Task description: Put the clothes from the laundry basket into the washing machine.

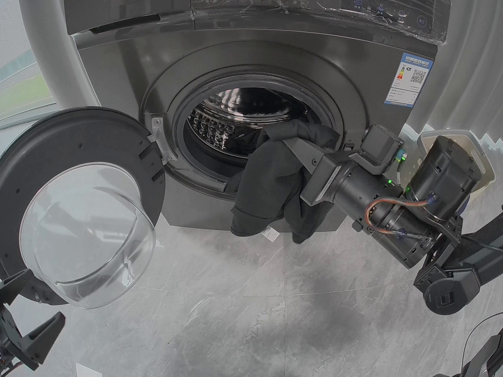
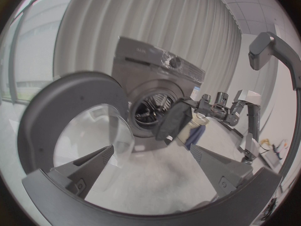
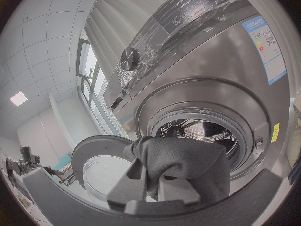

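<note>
Head view: the right claw (image 1: 287, 143) is clamped shut on a dark garment (image 1: 264, 184), holding it by an upper fold right at the mouth of the washing machine (image 1: 251, 48). The drum (image 1: 220, 126) opens just beyond the claw's tips, and most of the cloth hangs below the claw, draped over the lower lip of the opening and down the front panel. The door (image 1: 78, 147) stands swung wide, well off to the far side of the claw. The laundry basket (image 1: 484, 155) sits behind the claw's own arm, beside the machine. The left claw (image 1: 31, 310) hangs low, near the door's glass bowl. Left wrist view: the left claw's fingers (image 2: 94, 157) are spread wide with nothing between them. Past them are the open door, then the machine, and farther off the right claw with the garment dangling under it. A blue cloth (image 2: 196, 135) hangs at the basket beyond. Right wrist view: the two fingers pinch a bunched fold of the dark fabric, which bulges over and ahead of them, with the drum's shiny wall just in front. As I judge it, this piece is at the threshold but not yet inside (the drum shows bare metal where it can be seen). It needs pushing in and letting go, and at least the blue item is left to fetch.
</note>
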Tool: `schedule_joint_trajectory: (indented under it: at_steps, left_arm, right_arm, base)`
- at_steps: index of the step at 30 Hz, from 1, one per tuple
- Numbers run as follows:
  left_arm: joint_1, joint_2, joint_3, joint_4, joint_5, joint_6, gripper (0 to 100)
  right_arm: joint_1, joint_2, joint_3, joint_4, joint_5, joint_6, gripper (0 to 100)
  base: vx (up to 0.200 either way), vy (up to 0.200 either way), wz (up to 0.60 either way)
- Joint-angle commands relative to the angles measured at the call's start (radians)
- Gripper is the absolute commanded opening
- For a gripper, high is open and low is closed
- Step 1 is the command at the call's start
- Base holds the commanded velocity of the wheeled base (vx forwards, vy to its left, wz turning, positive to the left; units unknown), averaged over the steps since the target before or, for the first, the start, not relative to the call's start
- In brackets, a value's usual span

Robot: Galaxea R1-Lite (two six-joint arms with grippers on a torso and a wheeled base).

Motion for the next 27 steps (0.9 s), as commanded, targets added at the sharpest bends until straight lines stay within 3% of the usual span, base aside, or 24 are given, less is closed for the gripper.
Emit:
schedule_joint_trajectory:
  at_steps: [1,2,3,5,17,19,25,27]
  left_arm:
    - [-0.135,0.372,0.009,-0.105,-0.115,-0.008,100]
    - [-0.135,0.372,0.009,-0.105,-0.115,-0.008,100]
    - [-0.206,0.45,0.009,-0.159,-0.109,-0.015,100]
    - [-0.247,0.526,0.007,-0.213,-0.103,-0.018,100]
    - [-0.295,0.809,0.007,-0.429,-0.101,-0.015,100]
    - [-0.344,0.851,-0.004,-0.489,-0.066,-0.02,100]
    - [-0.385,0.931,-0.053,-0.543,0.004,-0.032,100]
    - [-0.43,0.987,-0.086,-0.601,0.075,-0.052,100]
  right_arm:
    - [-0.01,0.052,-0.054,0.009,-0.001,0.001,0]
    - [-0.01,0.052,-0.054,0.009,-0.001,0.001,0]
    - [-0.01,0.052,-0.062,0.013,0.0,0.001,0]
    - [-0.009,0.053,-0.068,0.015,0.0,0.001,0]
    - [-0.01,0.044,-0.056,0.007,-0.001,0.003,0]
    - [-0.009,0.043,-0.057,0.007,-0.001,0.003,0]
    - [-0.006,0.052,-0.066,0.007,-0.003,0.003,0]
    - [-0.001,0.05,-0.069,0.007,-0.003,0.003,0]
  base:
    - [0.0,0.0,0.0]
    - [0.0,0.0,0.0]
    - [0.0,0.0,0.0]
    - [0.0,0.0,0.0]
    - [0.0,0.0,0.0]
    - [0.0,0.0,0.0]
    - [0.0,0.0,0.0]
    - [0.0,0.0,0.0]
